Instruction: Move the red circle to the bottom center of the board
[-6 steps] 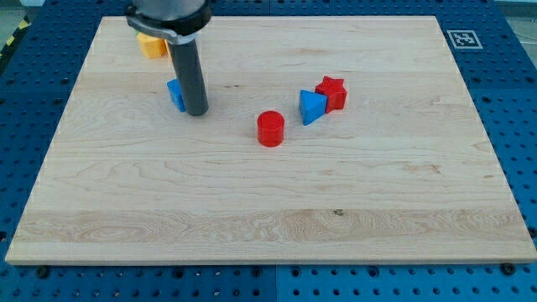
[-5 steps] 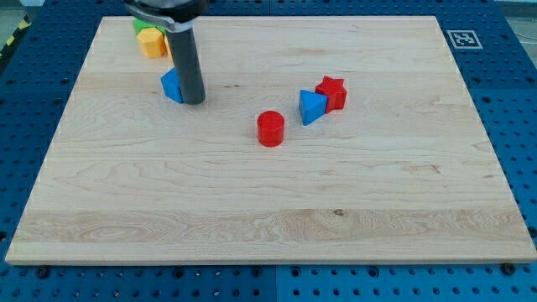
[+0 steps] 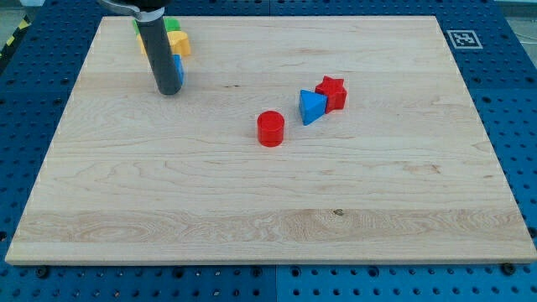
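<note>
The red circle (image 3: 271, 128) stands near the middle of the wooden board (image 3: 268, 218). My tip (image 3: 169, 90) rests on the board at the view's upper left, well to the left of the red circle. A blue block (image 3: 178, 69) is mostly hidden behind the rod, touching its right side. A yellow block (image 3: 179, 43) and a green block (image 3: 170, 26) sit just above it, partly hidden by the rod.
A blue triangle (image 3: 311, 106) and a red star (image 3: 332, 92) sit touching each other, up and to the right of the red circle. A fiducial tag (image 3: 462, 39) is beside the board's top right corner.
My tip moved up and to the left, away from the red circle, pushing the blue block up against the yellow and green blocks. The red circle has not moved.
</note>
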You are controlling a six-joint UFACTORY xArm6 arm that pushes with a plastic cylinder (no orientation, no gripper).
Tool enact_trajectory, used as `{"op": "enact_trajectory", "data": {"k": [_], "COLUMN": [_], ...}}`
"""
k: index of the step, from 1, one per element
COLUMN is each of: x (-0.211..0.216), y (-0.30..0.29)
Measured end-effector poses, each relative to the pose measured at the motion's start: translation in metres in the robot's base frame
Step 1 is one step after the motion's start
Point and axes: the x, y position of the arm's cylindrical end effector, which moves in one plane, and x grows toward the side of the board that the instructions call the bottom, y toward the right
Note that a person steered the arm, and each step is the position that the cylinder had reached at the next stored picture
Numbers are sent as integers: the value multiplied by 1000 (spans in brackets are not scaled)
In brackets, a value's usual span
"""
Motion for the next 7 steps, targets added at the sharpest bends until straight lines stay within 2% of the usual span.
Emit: {"op": "enact_trajectory", "data": {"k": [3, 7], "x": [-20, 9], "y": [-15, -13]}}
